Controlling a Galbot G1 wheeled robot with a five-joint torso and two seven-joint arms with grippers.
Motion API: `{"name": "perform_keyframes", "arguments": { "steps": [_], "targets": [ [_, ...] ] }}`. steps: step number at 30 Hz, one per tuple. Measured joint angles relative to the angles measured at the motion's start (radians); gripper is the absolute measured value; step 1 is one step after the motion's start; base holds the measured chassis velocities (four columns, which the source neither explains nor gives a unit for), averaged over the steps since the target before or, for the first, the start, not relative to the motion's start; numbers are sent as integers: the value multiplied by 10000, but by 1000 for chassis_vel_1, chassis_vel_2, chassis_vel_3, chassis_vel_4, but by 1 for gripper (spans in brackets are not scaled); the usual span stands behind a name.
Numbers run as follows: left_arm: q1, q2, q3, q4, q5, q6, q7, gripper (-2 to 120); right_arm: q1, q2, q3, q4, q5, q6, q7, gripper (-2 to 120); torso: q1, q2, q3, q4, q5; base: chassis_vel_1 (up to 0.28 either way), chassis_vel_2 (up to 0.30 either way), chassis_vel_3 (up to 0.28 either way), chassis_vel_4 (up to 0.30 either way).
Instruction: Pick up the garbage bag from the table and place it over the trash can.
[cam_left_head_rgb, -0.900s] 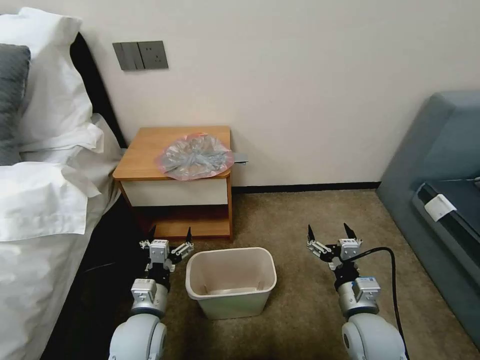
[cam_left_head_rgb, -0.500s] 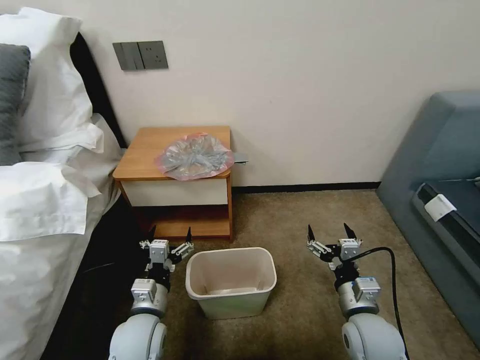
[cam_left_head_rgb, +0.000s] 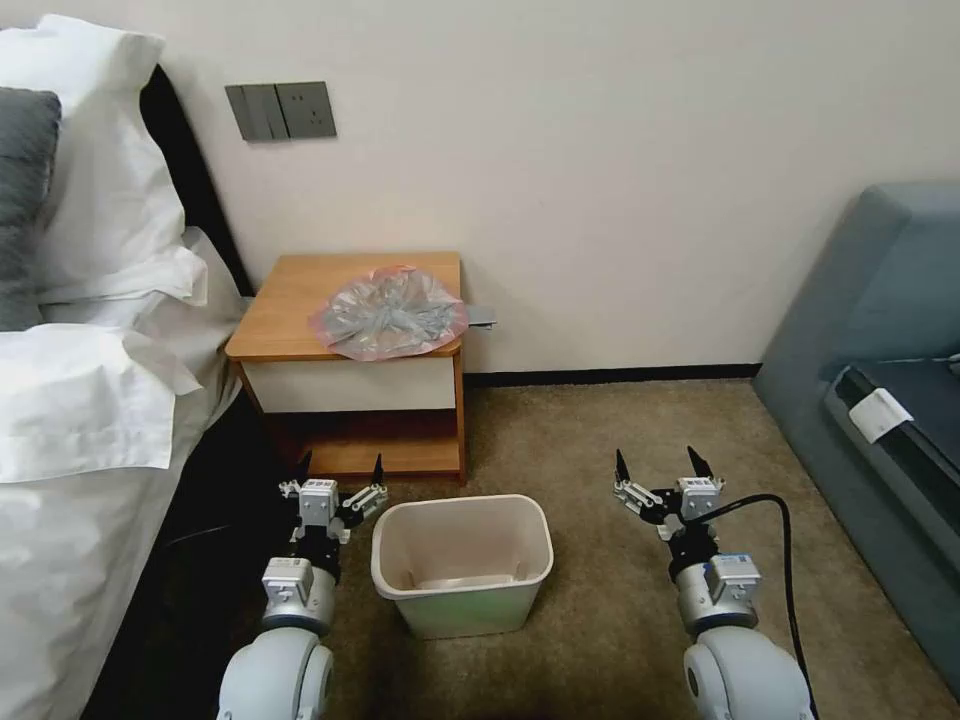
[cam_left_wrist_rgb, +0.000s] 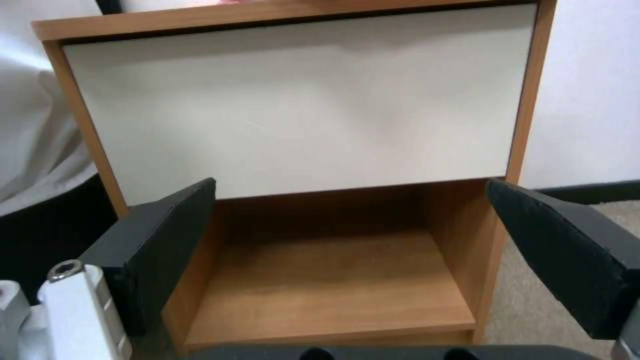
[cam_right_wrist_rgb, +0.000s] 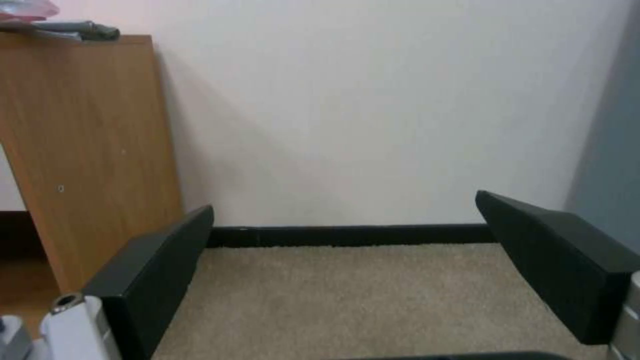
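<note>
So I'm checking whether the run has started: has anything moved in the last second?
Nothing visibly changed. The garbage bag lies on the table, the trash can stands on the carpet, and the left gripper and right gripper hang open on either side of it.

No legible txt, labels or nos. anywhere in view.

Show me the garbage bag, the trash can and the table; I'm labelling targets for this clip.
garbage bag (cam_left_head_rgb: 390, 312), head view, middle of the crinkled plastic.
trash can (cam_left_head_rgb: 462, 608), head view, front wall below the rim.
table (cam_left_head_rgb: 285, 300), head view, bare wooden top left of the bag.
</note>
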Motion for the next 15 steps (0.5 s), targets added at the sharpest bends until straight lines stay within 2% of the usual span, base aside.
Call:
{"name": "perform_keyframes", "arguments": {
  "steps": [9,15],
  "targets": [
    [16,0,-29,-65,-24,16,-2,100,-16,0,0,34,3,0,0,100,0,0,0,-1,0,0,0,0,0],
    [379,0,-613,-1275,-691,375,-92,100,-322,46,109,612,133,5,40,100,0,0,0,2,-2,0,0,0,0]
  ]
}}
